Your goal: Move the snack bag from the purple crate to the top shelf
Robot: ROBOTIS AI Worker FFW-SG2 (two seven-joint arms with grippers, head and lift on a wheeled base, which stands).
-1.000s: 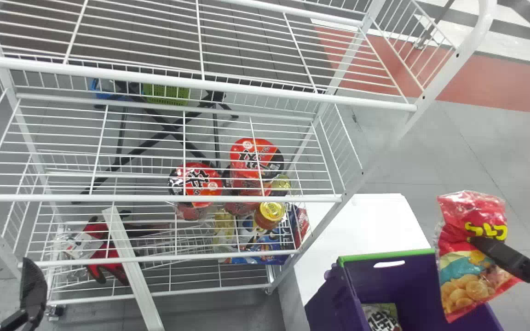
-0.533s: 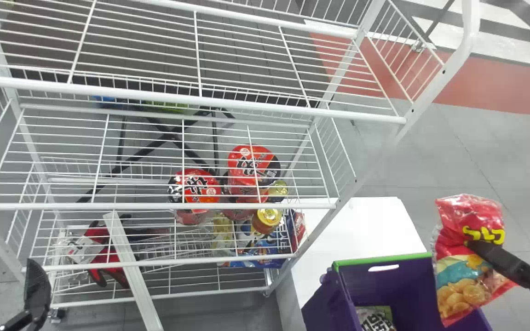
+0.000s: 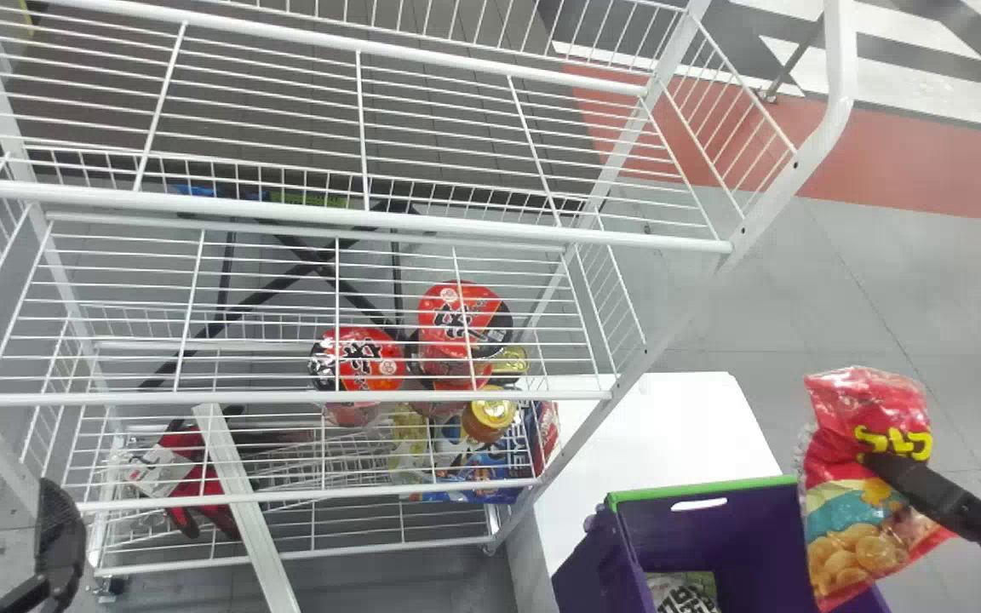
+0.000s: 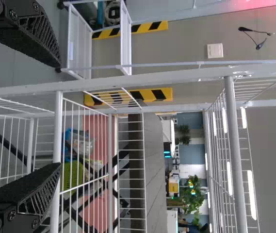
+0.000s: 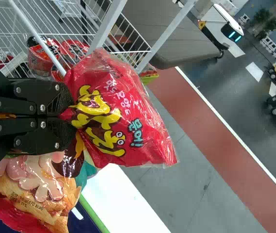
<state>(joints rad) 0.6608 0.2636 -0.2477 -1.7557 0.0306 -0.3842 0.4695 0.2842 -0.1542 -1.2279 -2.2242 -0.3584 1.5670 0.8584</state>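
R gripper (image 3: 872, 461) is clenched on the snack bag (image 3: 861, 528), approx. mid-length; bag's held to the R of the wire rack, well apart from the top shelf (image 3: 354, 214). In head view its lower end overlaps the R part of the purple crate (image 3: 669, 541); can't tell how high above. One finger goes behind the bag there, hidden, & the R arm is cut off by the R edge.

Bag's long axis runs roughly upright, slight tilt: plain red end up, cookie-pic end down, printed face toward the head cam. R wrist view: film's creased & gathered at the fingertips, part of the lettering is covered by them, and the cookie end runs out of frame.

Crate sits by the white tabletop (image 3: 661, 426), near side cut off; a packet (image 3: 682, 593) inside is cut off too. Red cups (image 3: 360, 362) show thru wires, exact tier hard to tell.

L gripper (image 3: 60, 532) is at the lower L of head view, partly cut off; L wrist view has its fingers wide apart w/ nothing btwn, near rack bars.
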